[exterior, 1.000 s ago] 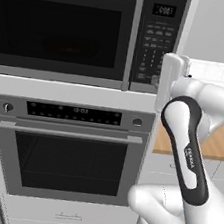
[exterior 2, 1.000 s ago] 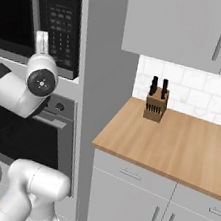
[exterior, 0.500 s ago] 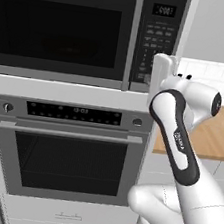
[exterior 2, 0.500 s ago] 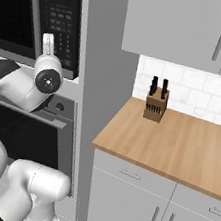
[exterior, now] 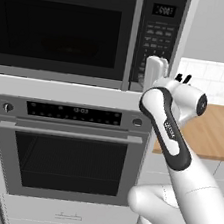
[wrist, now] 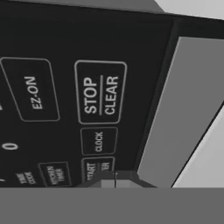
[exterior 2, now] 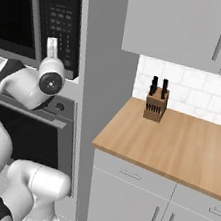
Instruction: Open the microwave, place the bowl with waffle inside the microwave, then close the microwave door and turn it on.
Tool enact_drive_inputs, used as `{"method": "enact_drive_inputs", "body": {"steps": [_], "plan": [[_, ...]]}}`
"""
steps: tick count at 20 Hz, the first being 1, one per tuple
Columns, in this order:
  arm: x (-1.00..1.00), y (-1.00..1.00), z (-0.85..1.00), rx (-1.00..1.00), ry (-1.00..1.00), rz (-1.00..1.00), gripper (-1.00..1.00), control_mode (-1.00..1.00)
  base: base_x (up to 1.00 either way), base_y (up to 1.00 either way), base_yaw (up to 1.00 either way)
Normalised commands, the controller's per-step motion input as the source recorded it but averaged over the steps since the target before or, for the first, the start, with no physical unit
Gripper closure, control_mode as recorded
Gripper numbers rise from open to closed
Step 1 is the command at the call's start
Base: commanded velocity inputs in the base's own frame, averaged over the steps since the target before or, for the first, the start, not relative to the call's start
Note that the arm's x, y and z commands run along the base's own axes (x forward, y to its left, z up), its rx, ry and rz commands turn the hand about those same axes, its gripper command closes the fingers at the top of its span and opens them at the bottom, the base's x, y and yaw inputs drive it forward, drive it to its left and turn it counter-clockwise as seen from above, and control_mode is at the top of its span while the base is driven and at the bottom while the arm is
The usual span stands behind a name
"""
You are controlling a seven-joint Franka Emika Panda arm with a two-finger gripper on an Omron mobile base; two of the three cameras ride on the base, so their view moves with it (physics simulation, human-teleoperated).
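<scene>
Your microwave door (exterior: 65, 26) is shut, so only switching on looks left; the bowl isn't visible through the dark glass. Your claw (wrist: 114, 180), pinched closed and empty, sits at the START key (wrist: 97, 168) near the keypad's (exterior: 157, 44) lower edge. Nothing blocks it; the knife block (exterior 2: 155, 105) stands on the counter (exterior 2: 178, 143), well apart.

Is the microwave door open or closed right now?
Closed. The microwave door lies flat against the front, its silver handle right beside the keypad, and the dark window hides what's inside.
</scene>
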Motion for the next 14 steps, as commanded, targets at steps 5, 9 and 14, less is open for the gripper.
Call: {"method": "enact_drive_inputs", "body": {"steps": [5, 9, 14], "plan": [[0.63, 0.02, -0.04, 0.0, 0.0, -0.02, 1.0, -1.0, 0.0, 0.0, 0.0], [0.82, 0.1, -0.02, 0.0, 0.01, -0.02, 1.0, -1.0, 0.0, 0.0, 0.0], [0.54, 0.17, 0.0, -0.03, 0.08, -0.05, 1.0, -1.0, 0.0, 0.0, 0.0]]}}
